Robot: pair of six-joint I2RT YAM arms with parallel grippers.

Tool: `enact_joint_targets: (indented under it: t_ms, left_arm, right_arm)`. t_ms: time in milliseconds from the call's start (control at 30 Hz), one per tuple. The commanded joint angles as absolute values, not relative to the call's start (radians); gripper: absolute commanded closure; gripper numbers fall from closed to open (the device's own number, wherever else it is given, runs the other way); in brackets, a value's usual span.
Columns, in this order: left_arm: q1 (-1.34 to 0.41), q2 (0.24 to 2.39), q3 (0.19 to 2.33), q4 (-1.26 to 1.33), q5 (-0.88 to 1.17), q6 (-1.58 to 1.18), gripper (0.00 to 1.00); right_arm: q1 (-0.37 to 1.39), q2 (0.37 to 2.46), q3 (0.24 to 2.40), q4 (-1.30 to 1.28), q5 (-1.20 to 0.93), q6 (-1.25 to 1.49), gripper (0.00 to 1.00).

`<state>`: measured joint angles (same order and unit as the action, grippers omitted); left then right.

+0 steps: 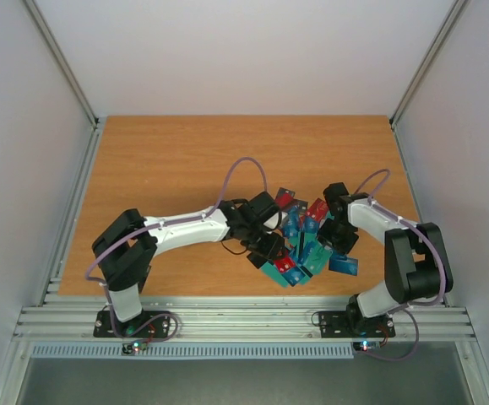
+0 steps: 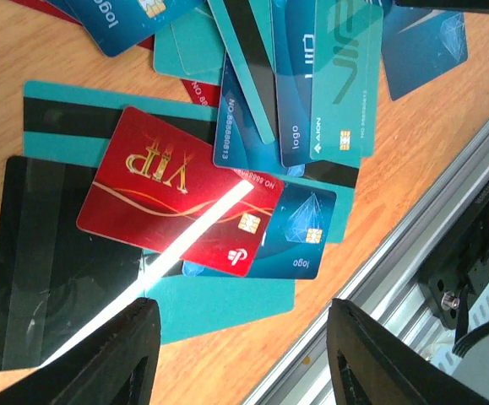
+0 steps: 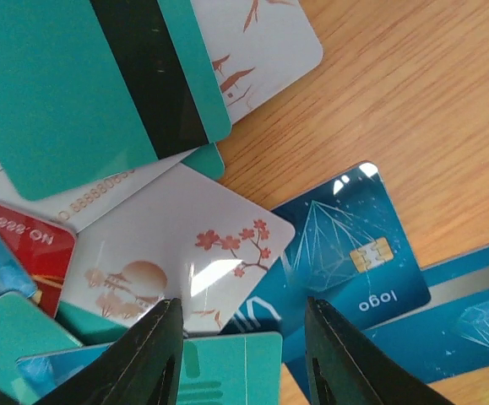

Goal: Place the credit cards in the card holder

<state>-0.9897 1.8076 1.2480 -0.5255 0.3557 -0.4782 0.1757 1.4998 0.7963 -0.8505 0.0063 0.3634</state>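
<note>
The credit cards (image 1: 301, 246) lie in a loose overlapping heap near the table's front edge, between my two grippers. My left gripper (image 1: 268, 251) hangs over the heap's left side. In the left wrist view it (image 2: 240, 359) is open, above a teal card (image 2: 219, 304) and bare wood, just below a red VIP card (image 2: 176, 198) and a black card (image 2: 41, 261). My right gripper (image 1: 339, 236) is at the heap's right side. It (image 3: 244, 359) is open over a teal card (image 3: 227, 371), a white blossom card (image 3: 185, 253) and a blue card (image 3: 354, 261). The card holder is not visible in any view.
An aluminium rail (image 2: 447, 194) runs along the table's front edge, close to the left gripper. The wooden table (image 1: 168, 160) stretches away behind the heap. Grey walls (image 1: 16, 169) close in both sides.
</note>
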Motion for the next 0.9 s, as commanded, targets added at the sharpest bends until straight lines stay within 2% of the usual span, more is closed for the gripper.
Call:
enact_joint_targets:
  t_ms: [0,467,867]
  left_arm:
    - [-1.006,1.763,1.223,-0.499,0.328,-0.495,0.44]
    - [-1.017,1.749,1.213,-0.476,0.311,-0.509,0.44]
    - [-1.031,1.758,1.182,-0.442,0.341,-0.514,0.45]
  right_arm:
    - [0.170,1.547,0.811,-0.830,0.014,0.326,0.59]
    - [0.257,1.417,0.632,-0.848,-0.207,0.447,0.65]
    - [0.423,1.407,0.630,-0.844,-0.269,0.576,0.69]
